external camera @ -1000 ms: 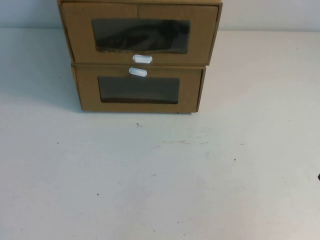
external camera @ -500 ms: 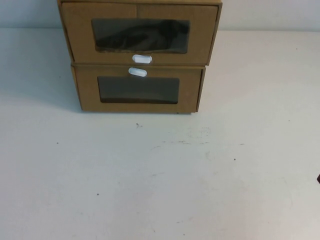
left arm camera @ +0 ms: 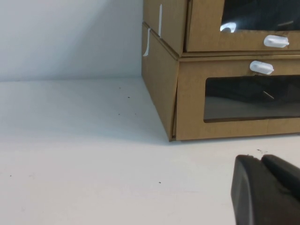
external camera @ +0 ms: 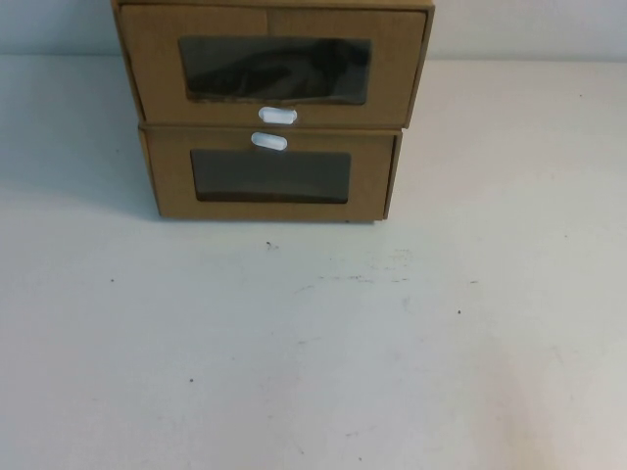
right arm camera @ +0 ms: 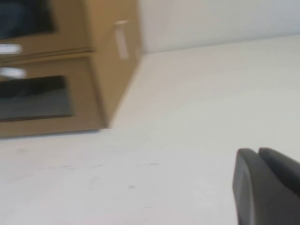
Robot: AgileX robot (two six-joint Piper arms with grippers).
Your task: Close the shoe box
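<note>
shoe box (external camera: pixel 273 64) stacked on second box (external camera: pixel 271 174) at 12 o'clock, dark contents behind window. left gripper (left arm camera: pixel 266 191), right gripper (right arm camera: pixel 267 187) low over table (external camera: pixel 313 343); claw opening: cannot tell.

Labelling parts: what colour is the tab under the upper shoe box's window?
White, on the brown shoe box; its tab shows best in the high view.

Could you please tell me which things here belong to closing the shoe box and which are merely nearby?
Belonging to the job:
- shoe box, the upper one, white tab below its window
- left gripper, low over the table before the boxes
- right gripper, low over the table

Merely nearby:
- lower box, underneath
- table
</note>
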